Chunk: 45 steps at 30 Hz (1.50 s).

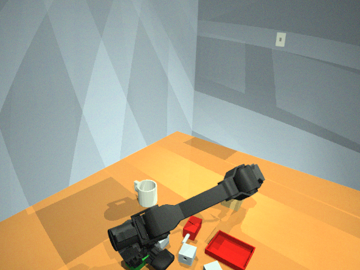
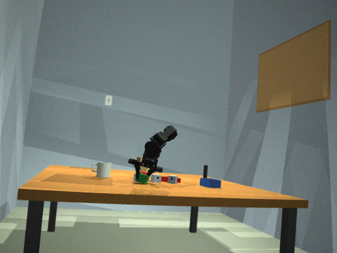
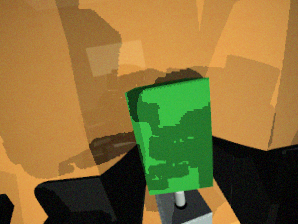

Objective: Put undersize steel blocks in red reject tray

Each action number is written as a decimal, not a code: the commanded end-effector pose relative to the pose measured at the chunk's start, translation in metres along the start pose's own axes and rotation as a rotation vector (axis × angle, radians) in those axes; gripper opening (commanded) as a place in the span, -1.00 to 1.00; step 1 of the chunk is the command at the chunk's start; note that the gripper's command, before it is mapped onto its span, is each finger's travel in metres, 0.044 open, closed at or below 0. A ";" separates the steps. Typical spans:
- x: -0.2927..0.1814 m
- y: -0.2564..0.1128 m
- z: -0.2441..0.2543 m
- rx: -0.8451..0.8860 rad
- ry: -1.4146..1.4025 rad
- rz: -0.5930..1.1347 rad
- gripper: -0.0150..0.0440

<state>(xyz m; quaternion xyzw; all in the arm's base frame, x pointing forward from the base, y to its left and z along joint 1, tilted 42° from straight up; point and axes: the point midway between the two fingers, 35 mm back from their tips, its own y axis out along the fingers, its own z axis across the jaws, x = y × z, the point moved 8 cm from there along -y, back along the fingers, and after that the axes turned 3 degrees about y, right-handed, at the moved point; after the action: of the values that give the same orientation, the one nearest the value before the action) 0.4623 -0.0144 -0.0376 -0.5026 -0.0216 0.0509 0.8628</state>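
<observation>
My gripper (image 1: 146, 259) (image 2: 144, 176) (image 3: 169, 139) is shut on the green gauge (image 1: 138, 267) (image 2: 142, 179) (image 3: 176, 135), which is tilted in the exterior view. In the wrist view its pale pin (image 3: 180, 198) points at the bore of a steel block (image 3: 197, 215) (image 1: 164, 242). A short length of pin shows between handle and block; whether its tip is inside is unclear. A second steel block (image 1: 186, 255) (image 2: 156, 178) and a third (image 1: 213, 266) (image 2: 172, 179) stand in a row beside it. The red tray (image 1: 229, 250) holds nothing.
A red block-shaped piece (image 1: 192, 227) with a pale pin lies behind the second block. A white mug (image 1: 148, 194) (image 2: 103, 170) stands farther back. A blue box (image 2: 210, 183) stands right of the blocks in the exterior view. A tan block (image 1: 232, 204) is partly behind the arm.
</observation>
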 end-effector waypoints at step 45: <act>-0.010 -0.002 -0.003 0.000 0.004 -0.005 -0.49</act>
<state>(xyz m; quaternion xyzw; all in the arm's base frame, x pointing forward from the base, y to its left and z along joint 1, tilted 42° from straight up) 0.4537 -0.0163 -0.0386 -0.5020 -0.0180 0.0500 0.8632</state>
